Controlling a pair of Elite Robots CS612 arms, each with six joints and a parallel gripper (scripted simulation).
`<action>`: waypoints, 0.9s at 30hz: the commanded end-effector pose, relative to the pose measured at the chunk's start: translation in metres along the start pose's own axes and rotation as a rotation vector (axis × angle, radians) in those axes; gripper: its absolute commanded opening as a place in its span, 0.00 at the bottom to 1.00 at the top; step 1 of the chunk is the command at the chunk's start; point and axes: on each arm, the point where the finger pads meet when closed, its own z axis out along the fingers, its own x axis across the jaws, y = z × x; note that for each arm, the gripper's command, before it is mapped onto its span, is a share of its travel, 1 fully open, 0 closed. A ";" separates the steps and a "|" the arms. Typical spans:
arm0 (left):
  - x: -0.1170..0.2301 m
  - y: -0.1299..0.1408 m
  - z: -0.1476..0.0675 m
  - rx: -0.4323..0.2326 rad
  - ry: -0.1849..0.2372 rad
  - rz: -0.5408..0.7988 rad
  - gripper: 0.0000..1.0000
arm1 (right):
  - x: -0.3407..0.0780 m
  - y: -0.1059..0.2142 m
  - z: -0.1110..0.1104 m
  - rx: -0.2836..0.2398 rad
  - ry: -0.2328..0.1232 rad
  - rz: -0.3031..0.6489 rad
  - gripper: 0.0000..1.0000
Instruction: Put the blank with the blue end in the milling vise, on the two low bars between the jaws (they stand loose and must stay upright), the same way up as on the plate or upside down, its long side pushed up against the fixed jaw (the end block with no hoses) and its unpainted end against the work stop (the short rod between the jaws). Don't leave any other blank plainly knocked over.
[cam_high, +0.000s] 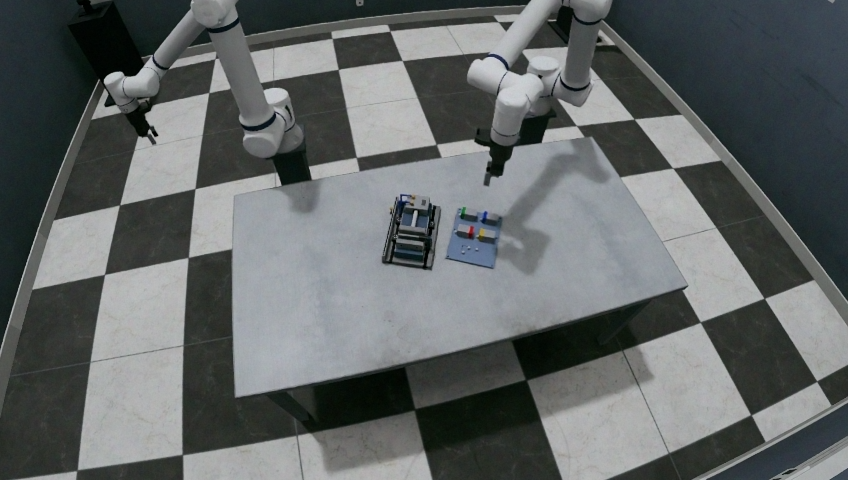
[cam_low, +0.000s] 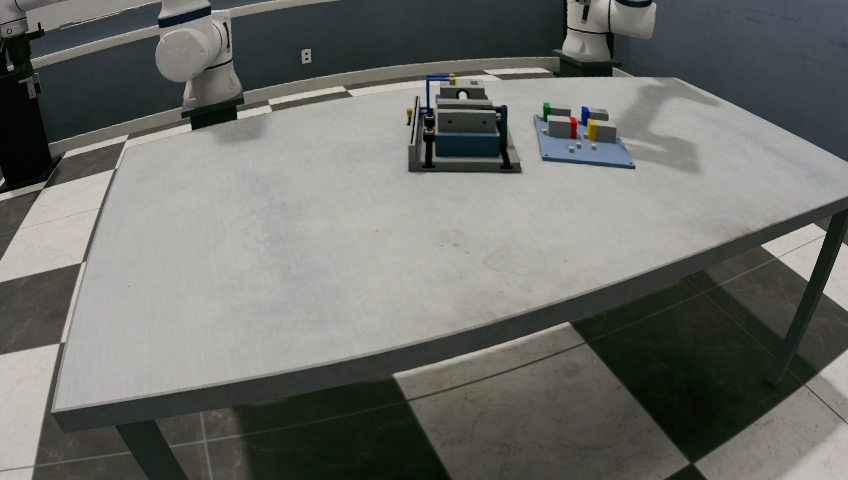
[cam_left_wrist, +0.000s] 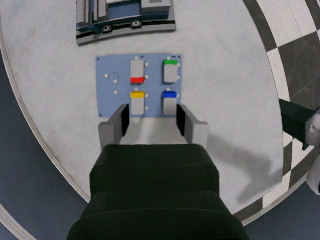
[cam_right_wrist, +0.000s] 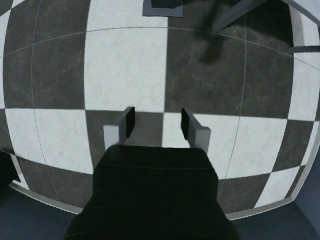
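Blue-ended blank (cam_high: 492, 218) (cam_low: 596, 114) (cam_left_wrist: 170, 105) on plate (cam_high: 473, 256) (cam_low: 589, 155) (cam_left_wrist: 110, 100), outside vise (cam_high: 410, 254) (cam_low: 467, 145) (cam_left_wrist: 125, 12)

Top: shows one grey table (cam_high: 297, 297) (cam_low: 297, 237) (cam_left_wrist: 225, 75) (cam_right_wrist: 307, 6) on checkered floor (cam_high: 142, 309) (cam_low: 505, 404) (cam_left_wrist: 270, 20) (cam_right_wrist: 125, 70), dark walls (cam_high: 714, 59) (cam_low: 404, 41) (cam_left_wrist: 25, 165) (cam_right_wrist: 30, 220) around.

Exterior: counts one vise, one plate, four blanks.

Left wrist: shows left gripper (cam_high: 487, 178) (cam_low: 585, 16) (cam_left_wrist: 152, 120) wide open, holding nothing.

Right wrist: shows right gripper (cam_high: 152, 137) (cam_low: 30, 88) (cam_right_wrist: 157, 120) wide open above floor, likewise holding nothing.

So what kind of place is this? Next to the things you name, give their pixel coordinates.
Probably a robotics lab or test room: two white arms (cam_high: 229, 65) (cam_high: 510, 101), a milling vise (cam_high: 411, 265) (cam_low: 464, 168) and a plate (cam_high: 473, 256) (cam_low: 586, 155) (cam_left_wrist: 107, 102) of color-ended blocks.
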 end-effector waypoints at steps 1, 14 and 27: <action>0.000 0.000 -0.001 0.001 -0.002 0.000 1.00 | 0.000 0.001 -0.001 -0.002 0.000 0.000 1.00; -0.017 0.040 -0.001 0.001 -0.002 0.000 1.00 | 0.000 0.001 -0.001 -0.002 0.000 0.000 1.00; -0.020 0.047 -0.001 0.001 -0.002 0.000 1.00 | 0.000 0.001 -0.001 -0.002 0.000 0.000 1.00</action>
